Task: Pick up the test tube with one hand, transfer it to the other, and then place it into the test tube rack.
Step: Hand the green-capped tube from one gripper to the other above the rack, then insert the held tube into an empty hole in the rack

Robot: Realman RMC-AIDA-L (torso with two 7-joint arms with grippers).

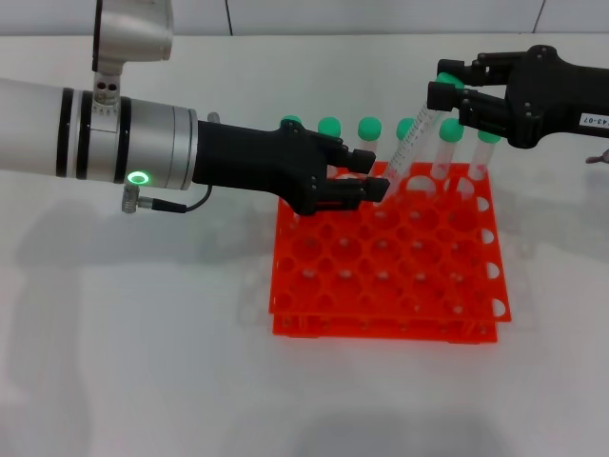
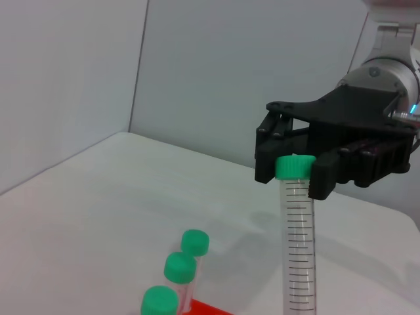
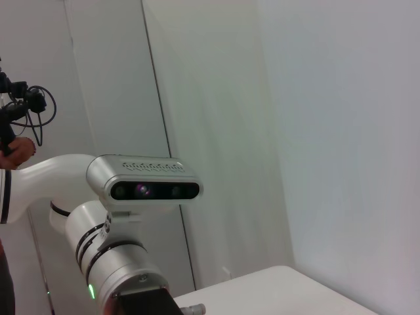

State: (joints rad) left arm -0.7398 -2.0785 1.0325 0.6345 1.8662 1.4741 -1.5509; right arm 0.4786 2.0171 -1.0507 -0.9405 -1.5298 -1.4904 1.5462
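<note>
The test tube (image 1: 414,138) is clear with a green cap and hangs tilted above the back of the orange-red rack (image 1: 381,286). My right gripper (image 1: 447,90), black with a white label, is shut on the tube's cap; the left wrist view shows this grip (image 2: 294,172) on the tube (image 2: 297,243). My left gripper (image 1: 373,173), on the arm with the green ring, sits low over the rack's back rows. Its fingers stand apart, with the tube's lower end just at their tips.
Several other green-capped tubes (image 1: 369,127) stand in the rack's back row, right behind and beside both grippers; three show in the left wrist view (image 2: 180,266). The rack's front rows hold no tubes. The white table (image 1: 143,362) surrounds the rack.
</note>
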